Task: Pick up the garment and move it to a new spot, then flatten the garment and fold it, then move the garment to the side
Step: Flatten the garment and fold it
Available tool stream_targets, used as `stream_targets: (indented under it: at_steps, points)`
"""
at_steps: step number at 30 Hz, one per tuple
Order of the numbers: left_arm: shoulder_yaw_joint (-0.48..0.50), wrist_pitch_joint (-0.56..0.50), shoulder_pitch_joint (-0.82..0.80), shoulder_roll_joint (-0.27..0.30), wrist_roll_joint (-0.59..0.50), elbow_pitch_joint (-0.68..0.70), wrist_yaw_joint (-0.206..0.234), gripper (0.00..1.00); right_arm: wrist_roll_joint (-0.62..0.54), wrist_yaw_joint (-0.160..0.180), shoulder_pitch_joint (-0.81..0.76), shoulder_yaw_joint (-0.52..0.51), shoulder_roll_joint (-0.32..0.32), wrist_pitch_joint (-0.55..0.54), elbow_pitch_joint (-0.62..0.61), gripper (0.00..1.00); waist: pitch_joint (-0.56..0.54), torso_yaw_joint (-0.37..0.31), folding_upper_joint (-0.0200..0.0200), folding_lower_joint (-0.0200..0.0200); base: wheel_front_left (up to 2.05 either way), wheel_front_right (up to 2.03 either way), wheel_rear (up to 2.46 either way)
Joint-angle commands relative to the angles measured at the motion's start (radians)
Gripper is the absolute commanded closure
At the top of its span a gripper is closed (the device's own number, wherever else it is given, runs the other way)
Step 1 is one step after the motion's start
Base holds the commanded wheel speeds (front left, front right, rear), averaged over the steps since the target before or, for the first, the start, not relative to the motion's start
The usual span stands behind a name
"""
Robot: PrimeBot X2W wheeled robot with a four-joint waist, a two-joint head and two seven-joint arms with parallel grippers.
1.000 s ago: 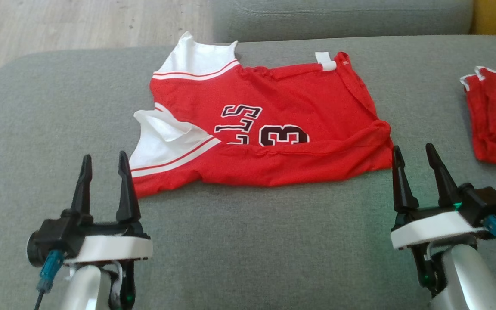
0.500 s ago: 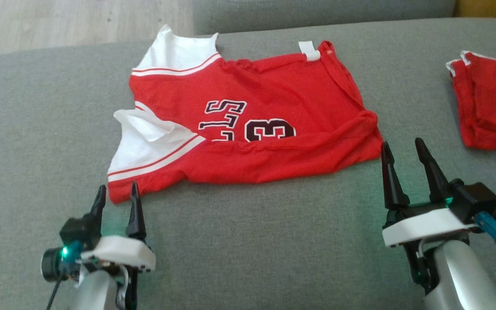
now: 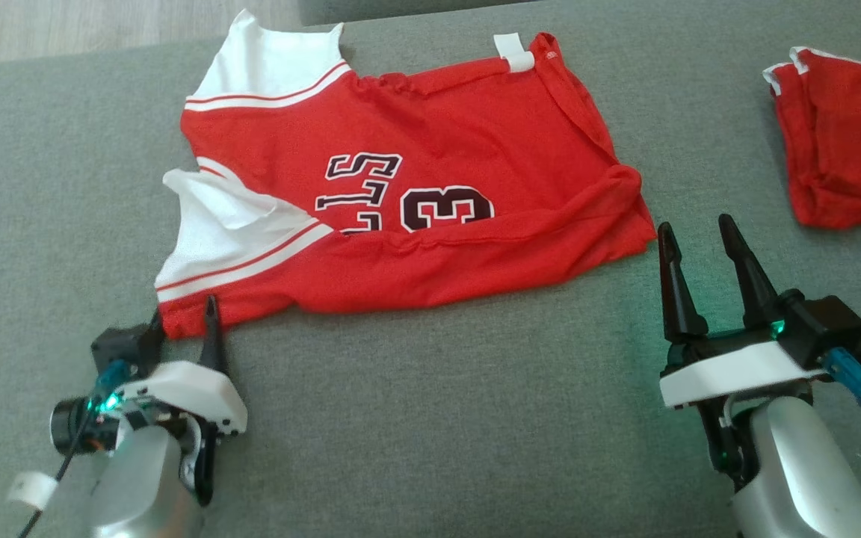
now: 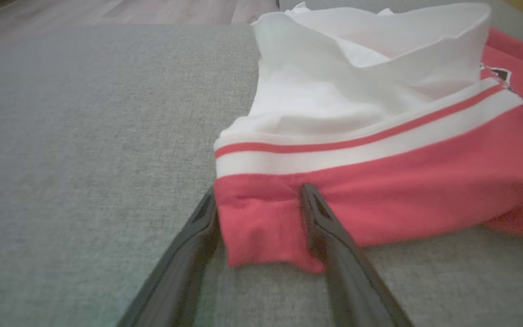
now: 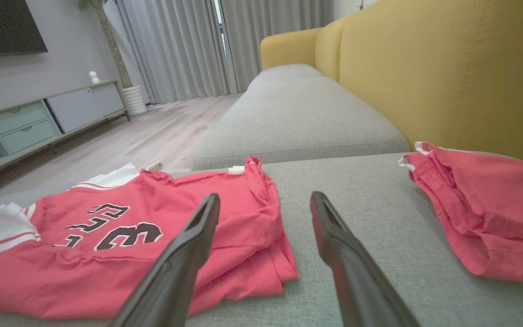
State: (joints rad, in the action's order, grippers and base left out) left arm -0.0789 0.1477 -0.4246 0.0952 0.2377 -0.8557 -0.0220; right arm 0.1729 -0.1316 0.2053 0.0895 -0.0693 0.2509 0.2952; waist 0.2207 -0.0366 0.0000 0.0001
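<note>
Setting: A grey sofa seat [image 3: 430,418] is seen from above, with a strip of pale wooden floor [image 3: 64,30] at the upper left.
Garment: A red garment [image 3: 430,172] with white sleeves, red-and-white striped trim and dark lettering and numerals is spread across the middle of the seat. Its near edge is doubled over into a thick, creased roll.
Left gripper: The left gripper [image 3: 184,317] is set at the garment's near left corner. In the left wrist view the red corner is seen between the two dark fingers [image 4: 334,245], one at the cloth's left edge and the other laid over the red fabric. The fingers are held apart, not pinched together on the cloth.
Right gripper: The right gripper [image 3: 696,228] is held just beside the garment's near right corner. Its fingers are spread wide and nothing is held between them.
Other cloth: A second red cloth [image 3: 841,149] with white trim is folded in layers at the far right of the seat, well apart from the garment and close to a yellow backrest [image 5: 447,68].
Room: Grey curtains [image 5: 175,45] and a low cabinet [image 5: 39,122] with pale drawers are seen in the right wrist view.
</note>
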Motion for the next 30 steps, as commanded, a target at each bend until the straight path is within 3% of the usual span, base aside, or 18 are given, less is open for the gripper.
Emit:
stream_targets:
  at_steps: [1,6,11,17,30]
  points:
    - [0.011,0.000,-0.016,0.028,-0.004,-0.007,-0.006,1.00,-0.010,0.001,0.036,0.013,0.012,0.011,-0.020,0.00,-0.001,0.000,0.0000,-0.0001,0.00,0.00,0.00]
    - [0.018,0.090,-0.036,0.027,-0.001,0.036,0.001,1.00,-0.028,0.001,0.052,-0.027,0.016,-0.013,0.057,0.00,-0.014,0.013,0.0000,-0.0001,0.00,0.00,0.00]
    - [0.023,0.113,-0.032,0.023,-0.016,0.155,0.001,1.00,-0.041,0.001,0.099,-0.076,0.018,-0.103,0.159,0.00,-0.021,0.043,0.0000,-0.0001,0.00,0.00,0.00]
    - [0.014,0.114,0.022,0.003,-0.049,0.317,-0.012,1.00,0.040,0.001,0.174,-0.079,0.019,-0.177,0.289,0.00,-0.021,0.089,0.0000,-0.0001,0.00,0.00,0.00]
    - [-0.007,0.114,0.059,-0.016,-0.080,0.338,-0.029,1.00,0.121,0.001,0.318,-0.015,0.019,-0.207,0.629,0.00,-0.010,0.132,0.0000,-0.0001,0.00,0.00,0.00]
